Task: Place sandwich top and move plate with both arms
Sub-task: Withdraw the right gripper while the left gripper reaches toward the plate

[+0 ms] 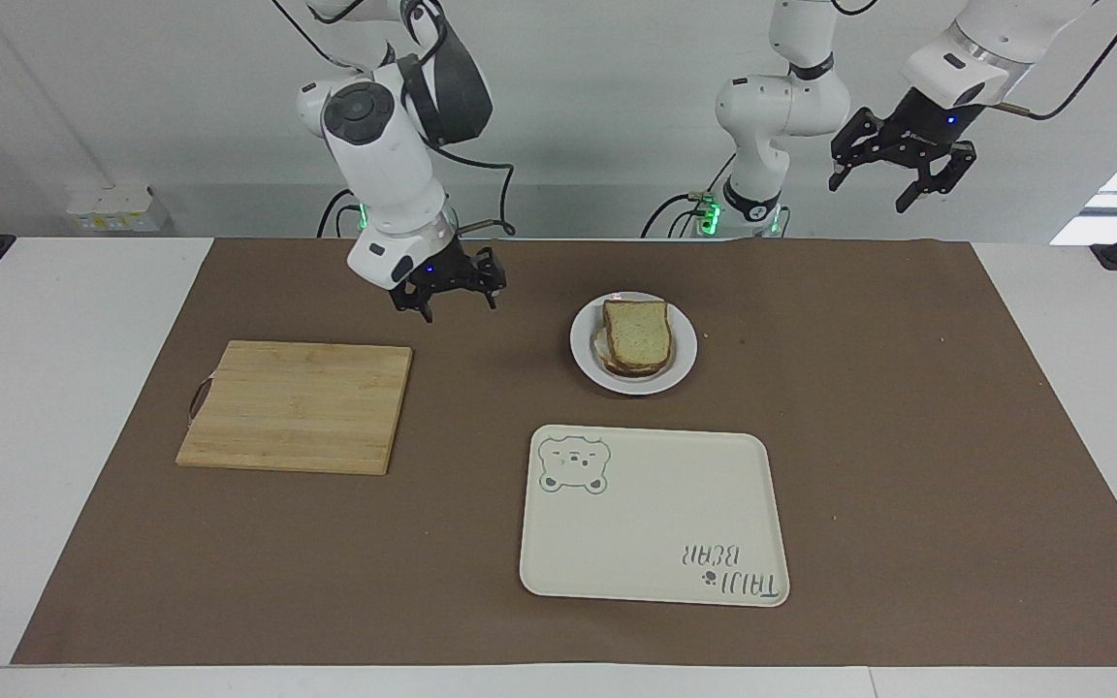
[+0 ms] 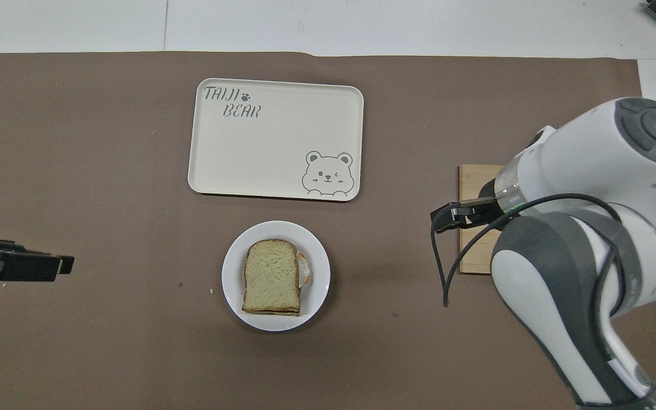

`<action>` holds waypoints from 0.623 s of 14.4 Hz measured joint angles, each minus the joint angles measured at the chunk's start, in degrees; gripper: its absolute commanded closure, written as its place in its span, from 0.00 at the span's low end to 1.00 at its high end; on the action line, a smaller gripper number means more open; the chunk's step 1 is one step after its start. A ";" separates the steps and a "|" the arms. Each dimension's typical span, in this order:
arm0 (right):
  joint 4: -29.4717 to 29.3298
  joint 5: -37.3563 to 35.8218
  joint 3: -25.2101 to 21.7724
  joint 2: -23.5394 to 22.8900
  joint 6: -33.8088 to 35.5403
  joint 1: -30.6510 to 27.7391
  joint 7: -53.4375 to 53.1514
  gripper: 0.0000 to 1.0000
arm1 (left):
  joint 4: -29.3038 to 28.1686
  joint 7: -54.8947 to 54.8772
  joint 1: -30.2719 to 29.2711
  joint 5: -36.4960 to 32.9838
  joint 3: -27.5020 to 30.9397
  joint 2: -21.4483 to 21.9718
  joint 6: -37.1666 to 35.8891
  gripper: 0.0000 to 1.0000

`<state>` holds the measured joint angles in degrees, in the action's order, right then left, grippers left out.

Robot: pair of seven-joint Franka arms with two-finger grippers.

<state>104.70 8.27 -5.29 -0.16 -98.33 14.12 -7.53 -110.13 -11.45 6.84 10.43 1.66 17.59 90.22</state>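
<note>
In the facing view the sandwich top (image 1: 636, 333) lies on the sandwich on the plate (image 1: 586, 351), which sits on the brown-covered worktop (image 1: 908, 436) nearer to the robots than the cream tray (image 1: 654, 543). That part of the task looks done; the step in hand, as I judge it, is bringing the left arm to the plate while the right arm moves away from it. To do it well, the left gripper should come down at its own side of the rim, low and level, and close only on the white edge, clear of the bread, so the stack does not slide when the plate is raised. The right gripper (image 1: 450, 293) hangs empty with its fingers apart over the bare mat between the wooden cutting board (image 1: 297, 407) and the plate, well apart from the plate. The left gripper (image 1: 893, 179) is high in the air toward the left arm's end, fingers spread and holding nothing, also well apart from the plate. In the overhead view the plate (image 2: 234, 285) with the sandwich top (image 2: 271, 276) lies nearer to the robots than the tray (image 2: 271, 165); the right gripper (image 2: 450, 216) shows at the cutting board's (image 2: 473, 250) edge, and the left gripper (image 2: 32, 265) at the left arm's end of the worktop (image 2: 106, 341), the plate between them.
</note>
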 measured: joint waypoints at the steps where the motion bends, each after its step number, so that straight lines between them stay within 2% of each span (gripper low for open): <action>1: 0.00 -0.11 -0.04 0.48 0.21 -1.82 0.16 0.00 | -1.61 0.00 0.33 0.30 0.00 0.14 0.88 0.00; 4: -1.01 -2.44 -0.18 1.52 0.25 -5.15 0.33 0.00 | -7.79 0.00 0.85 4.27 -0.19 0.27 7.51 0.00; 9: -5.98 -7.55 -0.33 2.38 1.74 -5.58 0.42 0.00 | -19.44 0.05 3.97 11.42 -0.31 0.24 21.85 0.00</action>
<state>98.72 0.73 -5.62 2.22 -96.59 8.54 -7.10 -129.56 -11.40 10.80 21.85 1.35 17.84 112.08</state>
